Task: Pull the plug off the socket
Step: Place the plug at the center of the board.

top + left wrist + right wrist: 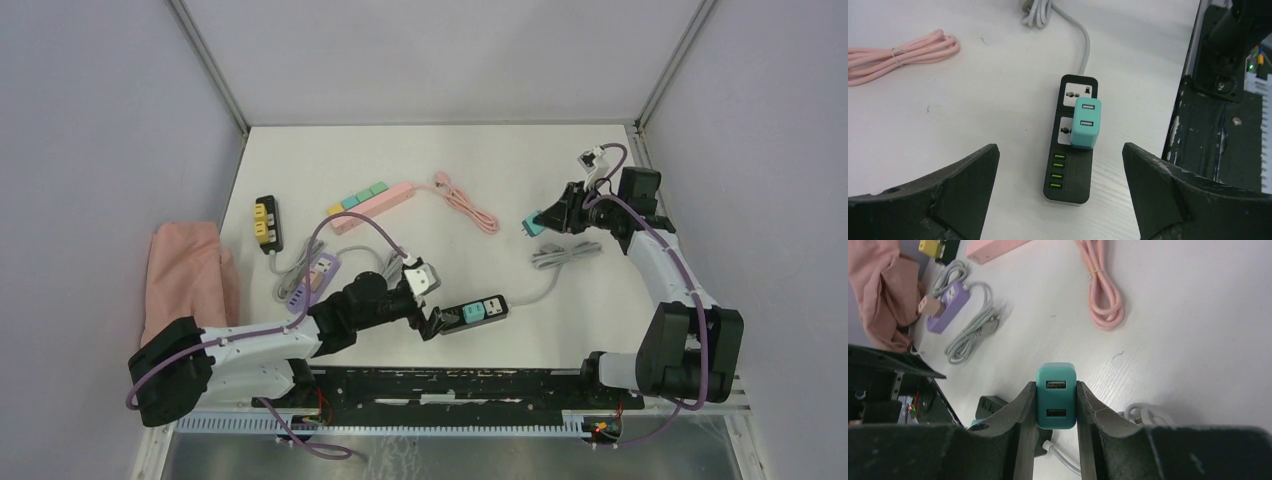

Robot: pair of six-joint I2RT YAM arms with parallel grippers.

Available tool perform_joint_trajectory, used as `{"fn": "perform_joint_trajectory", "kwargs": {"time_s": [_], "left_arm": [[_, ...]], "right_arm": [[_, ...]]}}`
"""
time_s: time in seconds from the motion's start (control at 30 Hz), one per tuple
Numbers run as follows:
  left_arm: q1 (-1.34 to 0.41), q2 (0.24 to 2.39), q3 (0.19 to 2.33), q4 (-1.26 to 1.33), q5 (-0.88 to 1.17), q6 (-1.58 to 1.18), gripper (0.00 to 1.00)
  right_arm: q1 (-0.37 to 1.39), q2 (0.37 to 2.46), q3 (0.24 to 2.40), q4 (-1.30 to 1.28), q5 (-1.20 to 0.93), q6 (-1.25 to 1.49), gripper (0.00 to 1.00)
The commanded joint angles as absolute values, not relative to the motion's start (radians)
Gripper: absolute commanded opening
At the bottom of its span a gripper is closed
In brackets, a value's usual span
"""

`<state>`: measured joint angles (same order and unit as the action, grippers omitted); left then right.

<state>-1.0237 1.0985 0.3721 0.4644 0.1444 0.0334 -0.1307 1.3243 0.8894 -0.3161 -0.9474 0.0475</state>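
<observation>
A black power strip (1072, 165) lies on the white table near the front edge, with a teal USB plug (1085, 124) seated in its second socket; strip (492, 307) and plug (473, 313) also show in the top view. My left gripper (1060, 147) is open, with its fingers wide on both sides of the strip's near end and touching nothing. It sits at the strip's left end in the top view (436, 321). My right gripper (1056, 390) is shut on a second teal USB plug (1056, 396) and holds it above the table at mid right (530, 227).
The strip's grey cable (566, 254) is coiled under my right gripper. Behind lie a pink strip (372, 205) with its pink cable (468, 203), a black strip with yellow plugs (267, 221), a purple strip (312, 278) and a pink cloth (190, 275). A black rail (450, 385) lines the near edge.
</observation>
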Motion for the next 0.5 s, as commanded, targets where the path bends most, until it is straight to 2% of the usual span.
{"fn": "perform_joint_trajectory", "kwargs": {"time_s": [0.0, 0.17, 0.47], "left_arm": [[-1.007, 1.033, 0.405, 0.491, 0.13, -0.092, 0.99], [-0.987, 1.017, 0.419, 0.56, 0.185, -0.194, 0.99], [-0.968, 1.037, 0.405, 0.66, 0.212, -0.271, 0.99]], "right_arm": [[-0.133, 1.327, 0.917, -0.111, -0.85, 0.282, 0.0], [-0.133, 1.404, 0.969, 0.031, -0.761, 0.414, 0.01], [-0.13, 1.671, 1.12, 0.118, -0.64, 0.542, 0.03]]}}
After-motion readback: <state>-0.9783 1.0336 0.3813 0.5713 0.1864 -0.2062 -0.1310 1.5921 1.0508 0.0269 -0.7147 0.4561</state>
